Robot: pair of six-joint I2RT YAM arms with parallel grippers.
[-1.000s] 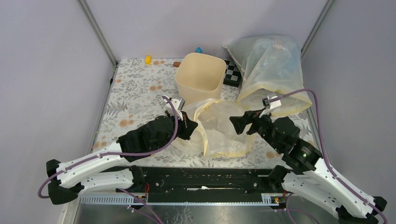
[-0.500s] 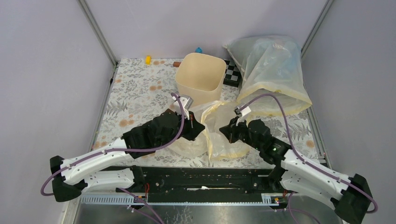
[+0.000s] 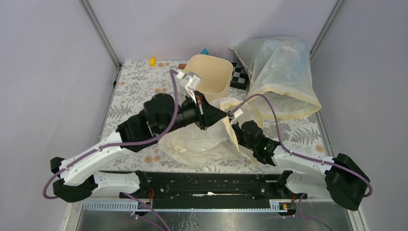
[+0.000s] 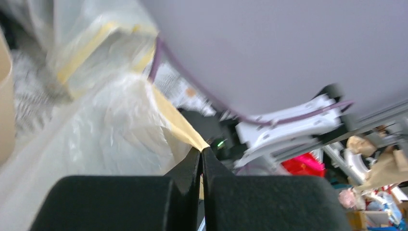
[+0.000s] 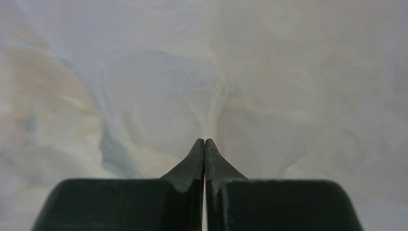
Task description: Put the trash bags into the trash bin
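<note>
The trash bag (image 3: 197,142), crinkly cream-yellow film, hangs from its yellow rim in front of the trash bin (image 3: 207,72), with its lower part heaped on the table. My left gripper (image 3: 224,117) is raised just in front of the bin. In the left wrist view it (image 4: 202,150) is shut on the yellow rim of the bag (image 4: 110,125). My right gripper (image 3: 235,126) sits well below it, pressed into the bag. In the right wrist view its tips (image 5: 204,141) are shut where creases of the film (image 5: 144,96) gather. The beige bin stands upright with its mouth open.
A big whitish bulging sack (image 3: 281,72) stands at the back right, next to a checkered board (image 3: 239,77). Small yellow (image 3: 152,61), blue (image 3: 205,51) and brown (image 3: 182,66) items lie along the back edge of the floral table (image 3: 139,96). Walls close in on both sides.
My left gripper has lifted the bag's rim up and towards the bin. My right gripper has shut and swung left into the bag. The bag now hangs higher.
</note>
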